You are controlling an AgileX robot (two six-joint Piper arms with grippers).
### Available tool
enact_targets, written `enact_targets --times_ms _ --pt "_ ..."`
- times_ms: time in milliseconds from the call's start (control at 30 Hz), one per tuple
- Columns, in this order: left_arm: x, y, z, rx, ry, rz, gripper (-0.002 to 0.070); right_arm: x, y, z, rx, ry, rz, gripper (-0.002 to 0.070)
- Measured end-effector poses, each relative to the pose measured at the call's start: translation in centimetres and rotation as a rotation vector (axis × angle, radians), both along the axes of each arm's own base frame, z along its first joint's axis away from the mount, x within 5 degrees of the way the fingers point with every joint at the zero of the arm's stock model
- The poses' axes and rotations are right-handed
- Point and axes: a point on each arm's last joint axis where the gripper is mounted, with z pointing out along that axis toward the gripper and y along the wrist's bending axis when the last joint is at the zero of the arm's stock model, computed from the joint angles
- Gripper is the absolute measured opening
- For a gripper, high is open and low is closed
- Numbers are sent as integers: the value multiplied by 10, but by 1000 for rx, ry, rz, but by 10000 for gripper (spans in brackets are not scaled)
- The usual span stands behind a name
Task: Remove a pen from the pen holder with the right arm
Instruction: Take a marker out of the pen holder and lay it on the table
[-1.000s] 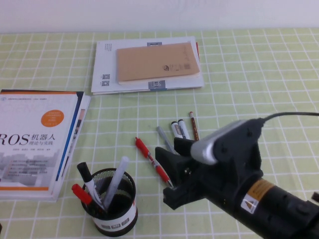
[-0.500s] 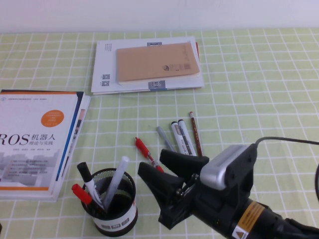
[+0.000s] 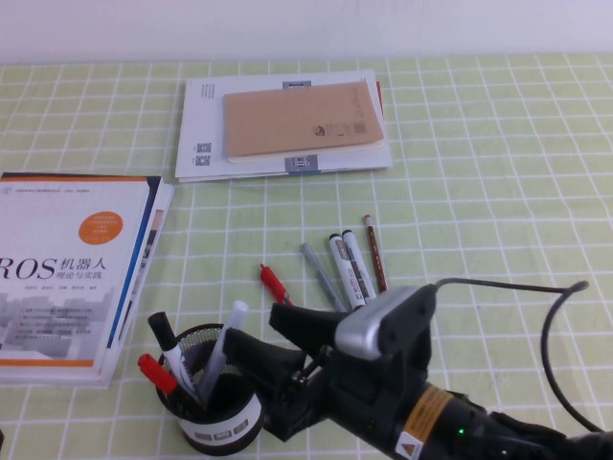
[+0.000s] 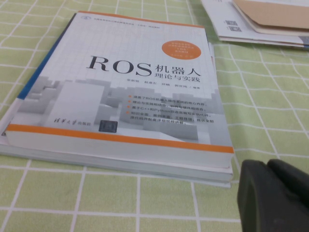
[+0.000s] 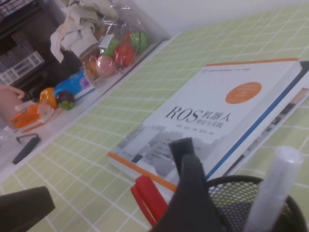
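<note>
The right gripper (image 3: 254, 328) is being held low over the tabletop (image 3: 498, 192), just beside the holder (image 3: 215, 412). Its jaws are being held released and wide, with nothing between them. 1 jaw is overlapping the holder's rim in the high view; whether it is touching cannot be told. The left gripper (image 4: 273, 198) is being kept near the corner of the book (image 3: 67, 259), well apart from the work, and whether it is released or clenched cannot be told.

The holder is standing at the near edge of the tabletop, with 3 pens leaning in it: a white pen (image 3: 228, 340), a black marker (image 3: 161, 331) and a red pen (image 3: 151, 369). Loose pens (image 3: 335, 268) are lying just beyond the right gripper.

The white pen is being judged the likeliest target, as it is standing tallest and nearest the jaws. It is probably light and stiff, with a smooth barrel that may slip. It is best gripped across the upper barrel, above the rim, and lifted along its own lean. The mesh holder is probably light too, so a snagged pen could drag or tip it.
</note>
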Motion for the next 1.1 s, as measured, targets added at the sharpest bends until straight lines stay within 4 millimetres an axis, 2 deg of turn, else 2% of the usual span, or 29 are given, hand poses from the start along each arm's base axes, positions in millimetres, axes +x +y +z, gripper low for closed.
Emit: enact_targets --times_ms 333,867,1100 --pt "0 0 0 0 0 0 -8 12 21 -8 -16 18 6 451" --pt "0 0 0 0 0 0 -8 22 30 -16 -24 59 -43 451" --pt "0 0 0 0 0 0 -8 24 35 -14 -12 53 -44 444"
